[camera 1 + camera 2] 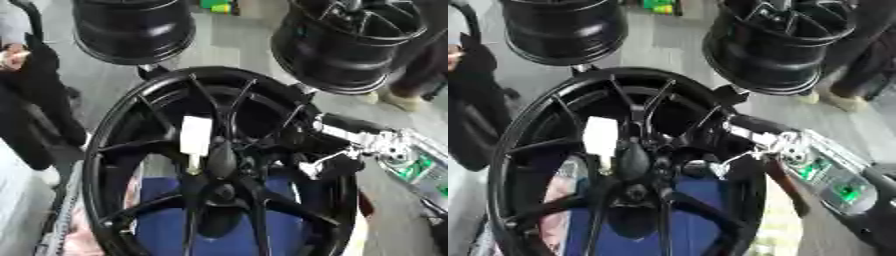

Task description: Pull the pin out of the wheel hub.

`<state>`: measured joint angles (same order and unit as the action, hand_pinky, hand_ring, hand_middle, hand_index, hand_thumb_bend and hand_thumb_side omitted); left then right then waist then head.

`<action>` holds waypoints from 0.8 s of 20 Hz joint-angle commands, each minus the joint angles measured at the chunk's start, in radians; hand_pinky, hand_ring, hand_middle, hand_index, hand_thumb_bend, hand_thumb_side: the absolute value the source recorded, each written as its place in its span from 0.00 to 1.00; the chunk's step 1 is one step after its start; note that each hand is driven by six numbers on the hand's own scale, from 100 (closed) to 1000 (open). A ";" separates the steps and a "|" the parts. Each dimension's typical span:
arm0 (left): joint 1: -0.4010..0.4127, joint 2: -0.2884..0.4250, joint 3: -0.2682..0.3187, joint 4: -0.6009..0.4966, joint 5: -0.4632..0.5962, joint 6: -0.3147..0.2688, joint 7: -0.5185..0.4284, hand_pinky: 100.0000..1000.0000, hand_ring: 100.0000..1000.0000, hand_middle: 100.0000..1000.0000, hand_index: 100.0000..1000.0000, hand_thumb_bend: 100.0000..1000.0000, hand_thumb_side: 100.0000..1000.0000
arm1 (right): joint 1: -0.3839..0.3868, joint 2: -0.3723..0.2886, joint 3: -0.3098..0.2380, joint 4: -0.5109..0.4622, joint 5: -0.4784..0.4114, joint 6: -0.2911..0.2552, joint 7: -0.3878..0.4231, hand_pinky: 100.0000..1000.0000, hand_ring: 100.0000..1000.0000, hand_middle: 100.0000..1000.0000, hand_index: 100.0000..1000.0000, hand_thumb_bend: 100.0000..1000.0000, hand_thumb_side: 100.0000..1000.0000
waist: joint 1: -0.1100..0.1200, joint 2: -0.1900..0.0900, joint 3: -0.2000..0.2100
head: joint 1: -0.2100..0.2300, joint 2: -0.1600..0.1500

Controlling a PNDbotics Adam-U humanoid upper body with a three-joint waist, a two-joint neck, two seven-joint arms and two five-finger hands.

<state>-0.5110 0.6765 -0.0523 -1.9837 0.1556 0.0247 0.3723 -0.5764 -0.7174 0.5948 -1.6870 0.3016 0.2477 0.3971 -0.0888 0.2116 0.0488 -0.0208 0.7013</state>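
A large black wheel hub (114, 150) stands upright and fills the middle of both views, its thin spokes meeting at a dark centre (220, 187). A white flat-headed pin (195, 135) sticks out just upper left of that centre, with a short tan stem below its head. My right arm (824, 172), silver with green boards showing, comes in from the right. Its black right hand (337, 162) sits among the spokes on the hub's right side, to the right of the pin and apart from it. The dark hand blends into the black spokes.
Two more black wheels hang behind, one upper left (131, 30) and one upper right (350, 45). A blue surface (162, 222) shows behind the spokes low down. A dark bulky shape (31, 110) fills the left edge. A person's shoes (402, 100) stand at the far right.
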 commanded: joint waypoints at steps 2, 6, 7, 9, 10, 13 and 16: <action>-0.024 0.029 0.002 -0.016 -0.016 -0.001 -0.017 0.72 0.75 0.61 0.77 0.23 0.41 | -0.016 -0.018 -0.015 -0.007 0.007 -0.001 -0.001 0.78 0.66 0.57 0.68 0.00 0.12 | 0.007 -0.019 -0.002 | 0.003 -0.011; -0.026 0.029 0.000 -0.016 -0.020 -0.002 -0.021 0.72 0.75 0.61 0.77 0.23 0.41 | -0.015 -0.019 -0.015 -0.007 0.008 -0.002 -0.001 0.78 0.67 0.57 0.68 0.00 0.13 | 0.006 -0.020 -0.004 | 0.001 -0.011; -0.026 0.029 0.000 -0.016 -0.020 -0.002 -0.021 0.72 0.75 0.61 0.77 0.23 0.41 | -0.015 -0.019 -0.015 -0.007 0.008 -0.002 -0.001 0.78 0.67 0.57 0.68 0.00 0.13 | 0.006 -0.020 -0.004 | 0.001 -0.012; -0.024 0.029 -0.001 -0.016 -0.020 -0.001 -0.021 0.72 0.75 0.61 0.77 0.23 0.41 | -0.016 -0.019 -0.015 -0.007 0.009 -0.002 -0.002 0.78 0.67 0.57 0.68 0.00 0.13 | 0.006 -0.020 -0.003 | 0.001 -0.013; -0.024 0.029 -0.001 -0.016 -0.020 -0.001 -0.022 0.72 0.75 0.61 0.77 0.23 0.41 | -0.016 -0.019 -0.015 -0.007 0.009 -0.002 -0.001 0.78 0.67 0.57 0.68 0.00 0.13 | 0.006 -0.020 -0.003 | 0.000 -0.014; -0.025 0.037 -0.007 -0.016 -0.029 0.006 -0.044 0.72 0.75 0.62 0.77 0.22 0.42 | -0.016 -0.019 -0.016 -0.007 0.012 -0.002 0.000 0.78 0.67 0.57 0.68 0.00 0.13 | 0.006 -0.020 -0.004 | 0.000 -0.013; -0.047 0.078 -0.025 -0.016 -0.080 0.033 -0.135 0.73 0.76 0.63 0.78 0.22 0.40 | -0.016 -0.020 -0.015 -0.005 0.014 -0.002 0.000 0.78 0.67 0.57 0.68 0.00 0.13 | 0.007 -0.020 -0.004 | -0.002 -0.011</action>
<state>-0.5389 0.7112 -0.0774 -1.9837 0.0949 0.0508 0.2665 -0.5776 -0.7174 0.5948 -1.6865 0.3073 0.2472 0.3968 -0.0880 0.2099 0.0474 -0.0212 0.7005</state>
